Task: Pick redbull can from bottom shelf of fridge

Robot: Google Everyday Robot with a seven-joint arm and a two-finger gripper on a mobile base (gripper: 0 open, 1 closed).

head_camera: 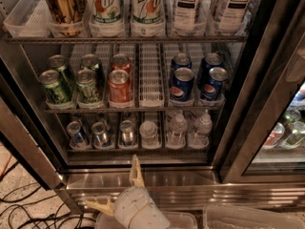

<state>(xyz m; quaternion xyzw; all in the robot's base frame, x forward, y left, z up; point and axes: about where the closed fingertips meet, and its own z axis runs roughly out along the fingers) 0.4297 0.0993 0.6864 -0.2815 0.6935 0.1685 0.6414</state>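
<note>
Gripper [112, 181] before fridge [190, 178], below bottom shelf [152, 150]

the end effector [112, 182] hangs low before the fridge [200, 179] base, fingers spread. the way to the bottom shelf [138, 150] front lies open. the redbull can [127, 131] stands close between a slim can [101, 133] and a clear bottle [148, 131]; the soda rack [143, 109] just above limits headroom.

Counts, placed from the gripper [112, 182], which sat low before the fridge [200, 179] with fingers spread. Just above it, on the bottom shelf [143, 150]: six redbull cans [127, 132], three clear bottles [177, 126]. Higher: four green cans [54, 87], two red cans [119, 85], four Pepsi cans [182, 83]. Highest: one gold can [64, 4], two 7UP bottles [106, 6], two tea bottles [187, 4]
</note>
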